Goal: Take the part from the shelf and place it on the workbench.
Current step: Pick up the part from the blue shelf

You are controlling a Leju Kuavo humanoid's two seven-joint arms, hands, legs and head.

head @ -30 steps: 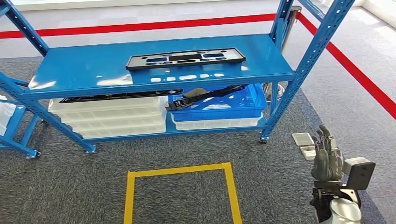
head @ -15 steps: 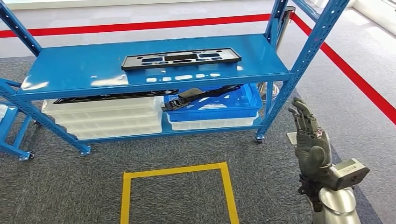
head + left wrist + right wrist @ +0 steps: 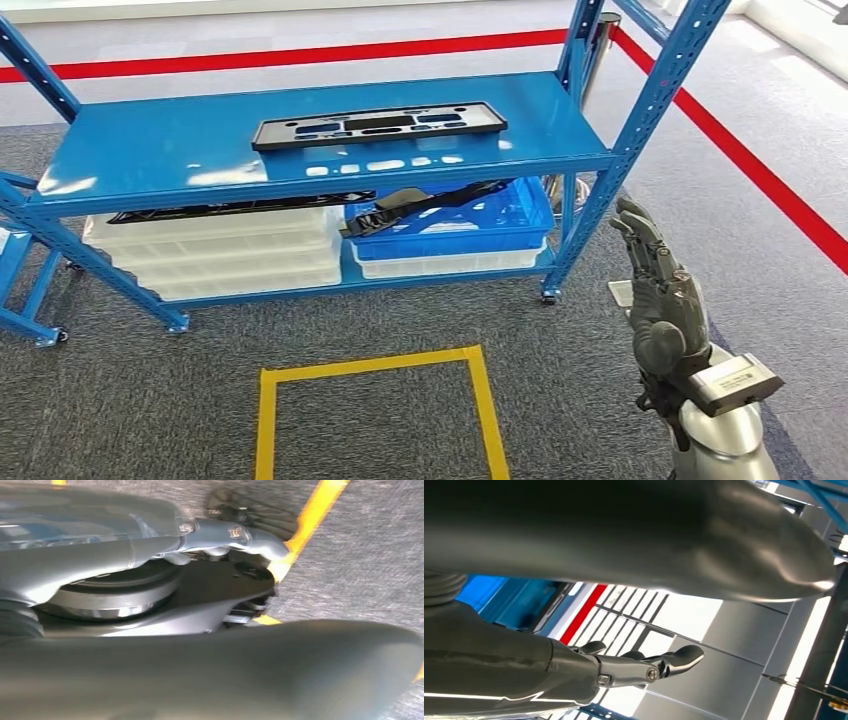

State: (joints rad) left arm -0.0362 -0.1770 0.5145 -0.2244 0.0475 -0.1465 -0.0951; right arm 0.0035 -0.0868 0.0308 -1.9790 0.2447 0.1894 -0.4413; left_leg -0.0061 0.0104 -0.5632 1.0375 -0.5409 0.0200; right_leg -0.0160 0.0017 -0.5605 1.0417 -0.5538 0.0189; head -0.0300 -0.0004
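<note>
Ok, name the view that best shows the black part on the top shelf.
Head view: the flat black part lies whole on the blue shelf. The right wrist view catches blue shelving; I cannot make the part out there.

Right hand [image 3: 668, 300] dk grey, silver forearm, grey wrist cam.

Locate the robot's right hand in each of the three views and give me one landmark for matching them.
Head view: right hand raised at lower right, fingers apart, holding nothing, beside the blue shelf.
Right wrist view: it comes in from the left edge, fingers extended, thumb across the top.
Left wrist view: not in it.
Shared landmark: the red floor line, also seen at.
</note>
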